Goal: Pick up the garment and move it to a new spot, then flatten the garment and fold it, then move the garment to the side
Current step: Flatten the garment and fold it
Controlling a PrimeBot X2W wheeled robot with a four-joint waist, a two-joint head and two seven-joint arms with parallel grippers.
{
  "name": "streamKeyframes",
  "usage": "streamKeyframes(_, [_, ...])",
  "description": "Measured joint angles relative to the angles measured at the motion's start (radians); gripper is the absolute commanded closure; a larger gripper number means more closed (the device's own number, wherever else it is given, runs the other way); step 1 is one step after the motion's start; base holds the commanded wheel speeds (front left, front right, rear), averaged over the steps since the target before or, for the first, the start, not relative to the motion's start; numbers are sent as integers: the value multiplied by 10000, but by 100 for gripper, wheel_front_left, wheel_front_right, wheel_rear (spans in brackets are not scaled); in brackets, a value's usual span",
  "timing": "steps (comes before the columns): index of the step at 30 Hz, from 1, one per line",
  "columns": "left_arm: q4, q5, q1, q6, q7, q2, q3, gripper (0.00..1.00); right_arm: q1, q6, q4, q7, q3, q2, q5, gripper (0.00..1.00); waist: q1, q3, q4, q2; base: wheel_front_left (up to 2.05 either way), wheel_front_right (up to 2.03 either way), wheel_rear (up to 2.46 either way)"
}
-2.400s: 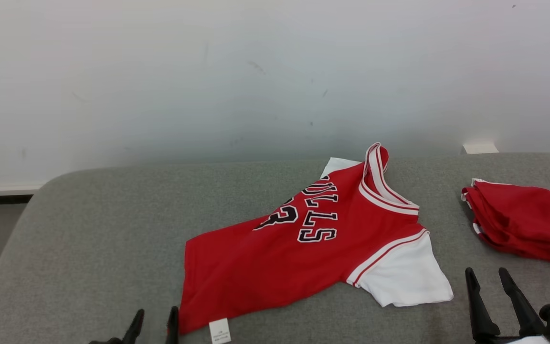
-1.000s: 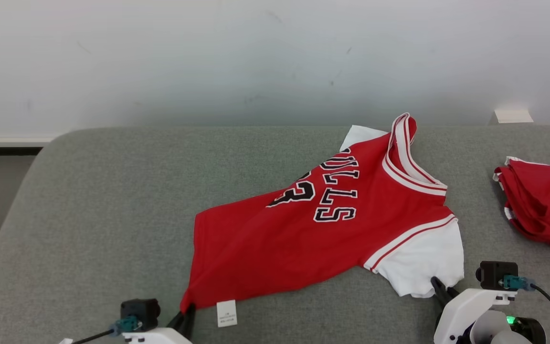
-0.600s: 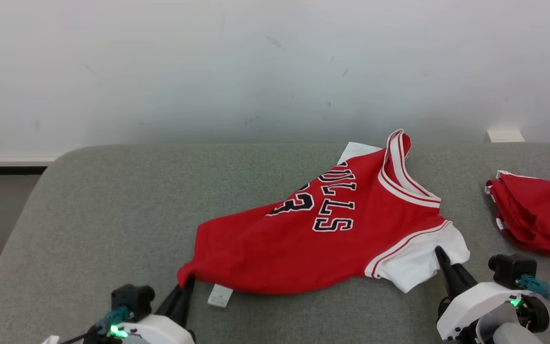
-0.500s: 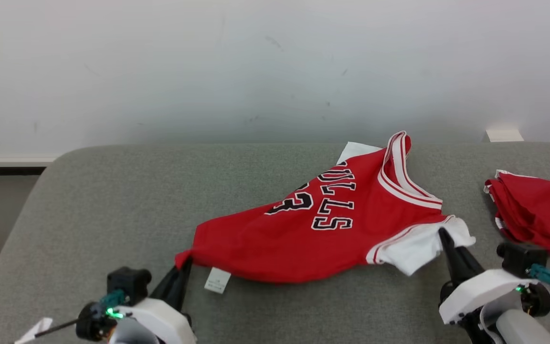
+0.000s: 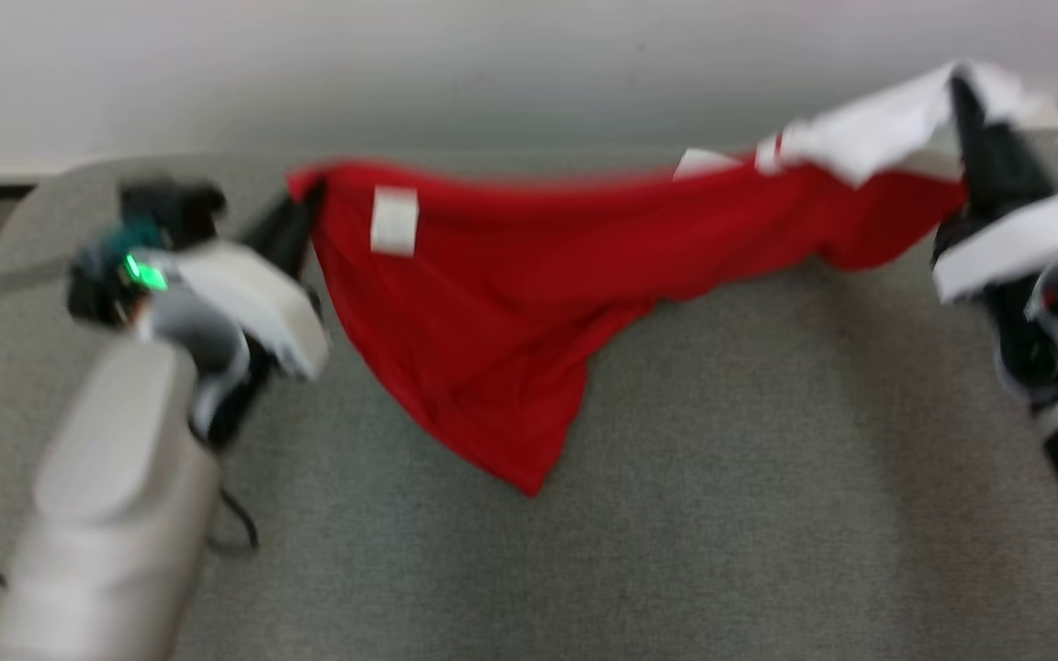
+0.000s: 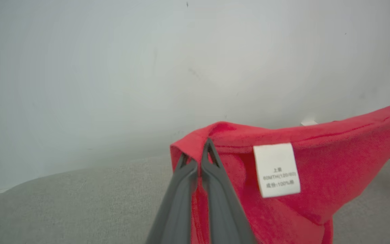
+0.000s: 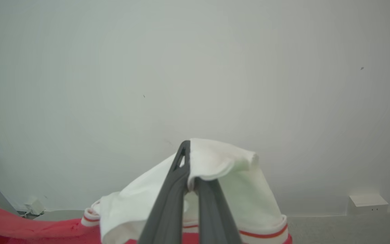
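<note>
While aloft, one garment [image 5: 492, 303], one label [image 5: 394, 220].

A grey, cloth-covered table [image 5: 768, 477] with a rounded far-left corner runs up to a plain white wall [image 5: 492, 64], which carries a few faint dark specks. In the right wrist view a small white box [image 7: 367, 204] sits against the foot of the wall just behind the table's far edge. At that view's lower left is a small white object [image 7: 34, 205], too small to identify.
</note>
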Motion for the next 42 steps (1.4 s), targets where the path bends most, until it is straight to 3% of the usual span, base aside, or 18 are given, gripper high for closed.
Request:
streamKeyframes(6, [1768, -109, -3696, -27, 88, 232, -219, 100, -3067, 0, 836, -163, 29, -104, -405, 100, 1, 1450, 93, 0, 0, 0, 0])
streamKeyframes(12, [3160, -38, -6077, -27, -211, 395, -564, 100, -5355, 0, 1735, -420, 77, 31, -614, 100, 2, 2525, 130, 0, 0, 0, 0])
streamKeyframes(24, [4947, -173, -9176, -29, -569, 288, -1049, 100, -8218, 2, 3354, -610, 418, 92, -895, 100, 2, 2446, 271, 0, 0, 0, 0])
streamKeyframes(33, [5879, -938, -9331, -29, -387, 276, -1540, 100, -8683, 2, 3662, -443, 945, 284, -1089, 100, 0, 2259, 125, 0, 0, 0, 0])
streamKeyframes(37, [6040, -1306, -8460, -29, -253, 410, -2125, 100, -7845, 2, 3578, 307, 1551, 364, -876, 100, 1, 2137, 7, 0, 0, 0, 0])
streamKeyframes(42, [5693, -2011, -7231, -29, 230, 775, -3114, 100, -6510, 2, 3003, 1271, 2395, -6, -552, 100, -1, 1634, -101, 0, 0, 0, 0])
